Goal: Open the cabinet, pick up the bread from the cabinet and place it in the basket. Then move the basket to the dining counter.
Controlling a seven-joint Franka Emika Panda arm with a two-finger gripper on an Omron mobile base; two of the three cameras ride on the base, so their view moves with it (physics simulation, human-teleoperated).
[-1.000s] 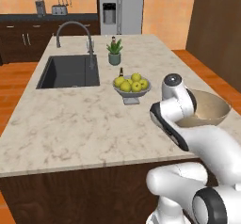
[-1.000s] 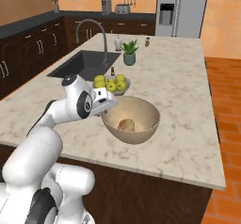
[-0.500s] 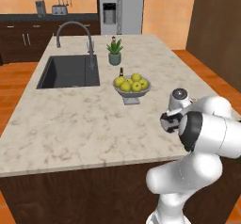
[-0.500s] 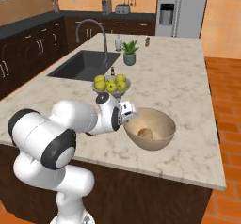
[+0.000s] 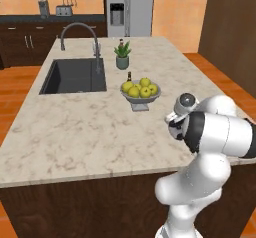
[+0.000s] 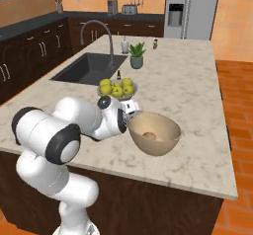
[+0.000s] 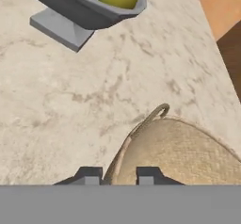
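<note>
The basket point(image 6: 154, 133) sits on the dining counter point(image 6: 192, 88), near the fruit bowl point(image 6: 117, 89). The bread point(image 6: 147, 136) lies inside it. The gripper point(image 7: 119, 173) pinches the basket's rim between its fingers.

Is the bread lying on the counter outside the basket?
No, the bread lies inside the basket, which sits on the counter.

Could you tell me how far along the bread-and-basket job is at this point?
Done: the bread lies inside the basket. In hand: the gripper straddles the basket's rim, with the basket over the dining counter beside the fruit bowl. Left: releasing the basket.
</note>
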